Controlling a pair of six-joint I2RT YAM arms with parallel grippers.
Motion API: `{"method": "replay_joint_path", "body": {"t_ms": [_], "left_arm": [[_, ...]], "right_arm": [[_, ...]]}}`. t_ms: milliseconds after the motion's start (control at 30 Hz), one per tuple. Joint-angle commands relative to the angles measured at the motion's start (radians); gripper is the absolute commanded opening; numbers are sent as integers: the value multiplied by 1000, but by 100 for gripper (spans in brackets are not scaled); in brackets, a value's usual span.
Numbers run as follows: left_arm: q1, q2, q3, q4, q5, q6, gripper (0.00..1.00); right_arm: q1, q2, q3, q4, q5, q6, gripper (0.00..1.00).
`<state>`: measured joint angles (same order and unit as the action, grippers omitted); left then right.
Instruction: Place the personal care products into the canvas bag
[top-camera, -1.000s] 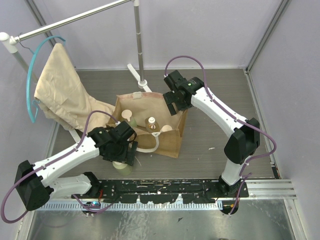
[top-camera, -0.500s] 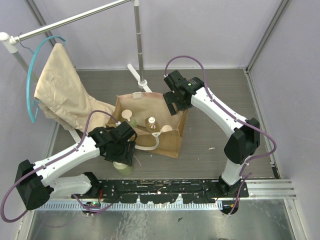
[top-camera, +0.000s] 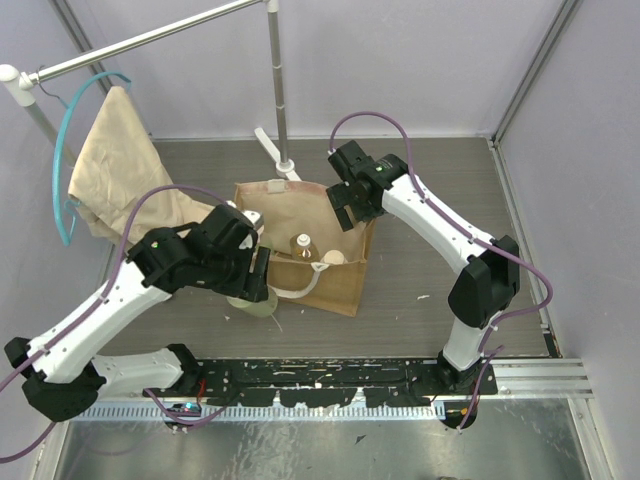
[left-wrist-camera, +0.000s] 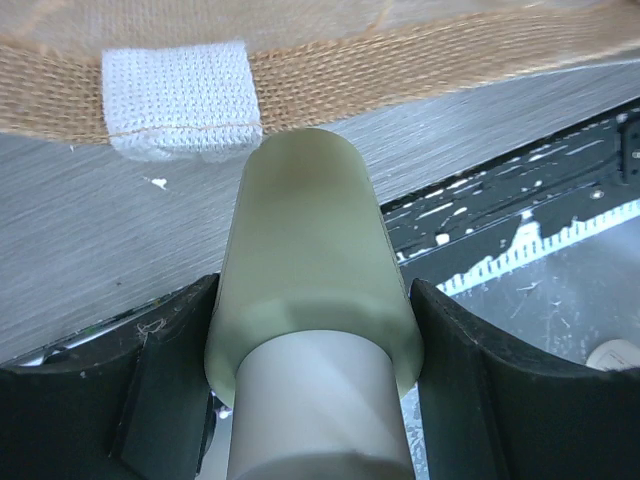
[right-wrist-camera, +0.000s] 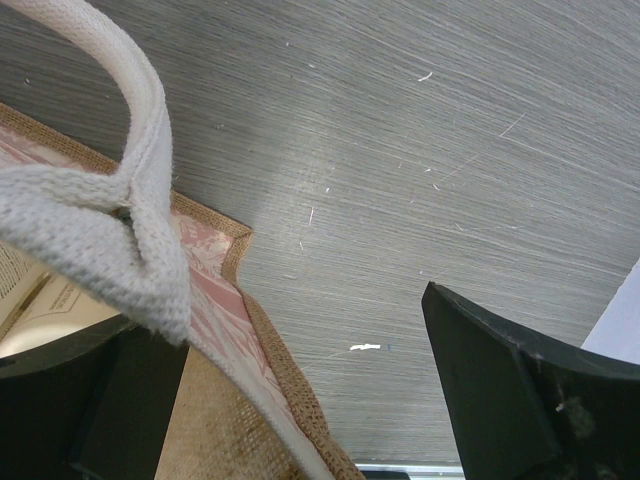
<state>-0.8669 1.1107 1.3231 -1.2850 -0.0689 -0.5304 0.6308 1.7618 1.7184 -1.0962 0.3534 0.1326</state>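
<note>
One pale green bottle (left-wrist-camera: 305, 250) sits clamped in the left hand (left-wrist-camera: 315, 340), just beside the near-left wall of the canvas bag (top-camera: 325, 285). Farther back, the right hand (top-camera: 348, 212) gapes wide at the bag's far-right rim, cream handle (right-wrist-camera: 130, 250) beside one finger, gripping nothing.

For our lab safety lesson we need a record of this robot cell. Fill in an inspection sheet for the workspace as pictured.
Surface: grey table, finely scratched.
Job's things: canvas bag upright and open; amber bottle inside it; pale green bottle outside, by the bag's near-left corner.
Clutter: white flecks on the table.
Grippers: left gripper clamped on the pale green bottle; right gripper open, its fingers astride the bag's rim beside a handle.
Cables: purple cables looped along both arms.
Surroundings: beige cloth on a teal hanger, metal rack, lilac walls.
</note>
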Motion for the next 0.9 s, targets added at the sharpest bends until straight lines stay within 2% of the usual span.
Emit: {"method": "replay_joint_path", "body": {"t_ms": [0, 467, 867], "left_arm": [[-3, -57, 133, 11, 28, 19, 19], [-4, -10, 444, 24, -53, 41, 17], [1, 115, 604, 90, -229, 197, 16]], "right_arm": [[-2, 13, 19, 14, 0, -14, 100], [-3, 40, 55, -2, -3, -23, 100], [-2, 43, 63, 2, 1, -28, 100]]}}
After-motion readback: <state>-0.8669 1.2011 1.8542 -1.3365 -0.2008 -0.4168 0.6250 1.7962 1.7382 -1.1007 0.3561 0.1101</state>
